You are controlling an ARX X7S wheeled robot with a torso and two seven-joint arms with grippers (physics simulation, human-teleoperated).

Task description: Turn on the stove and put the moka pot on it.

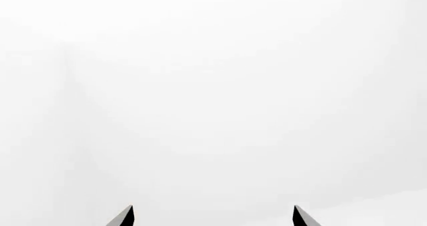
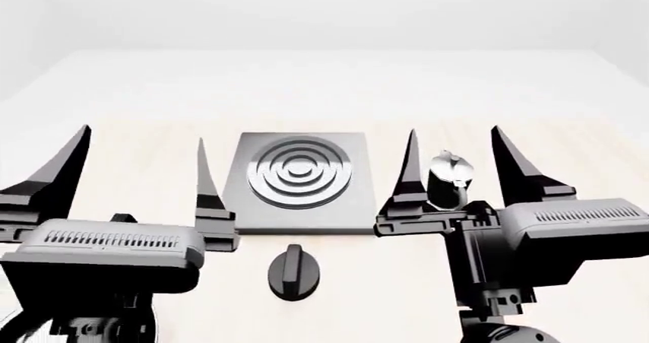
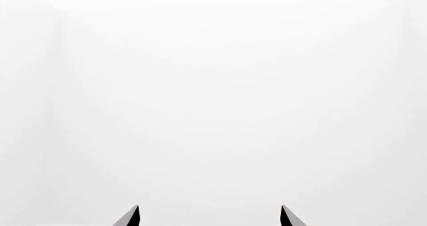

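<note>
The stove (image 2: 300, 183), a flat grey square plate with raised concentric rings, lies in the middle of the pale wooden table in the head view. Its round black knob (image 2: 293, 271) sits just in front of it. The moka pot (image 2: 448, 179), black and silver with a shiny lid, stands upright right of the stove, seen between my right gripper's fingers. My left gripper (image 2: 142, 141) is open and empty, raised left of the stove. My right gripper (image 2: 454, 141) is open and empty, raised near the pot. Both wrist views show only fingertips (image 1: 123, 217) (image 3: 131, 217) against white.
The pale wooden table (image 2: 132, 141) stretches back to a white wall. A curved dark-edged object barely shows at the lower left corner (image 2: 12, 329), mostly hidden behind my left arm.
</note>
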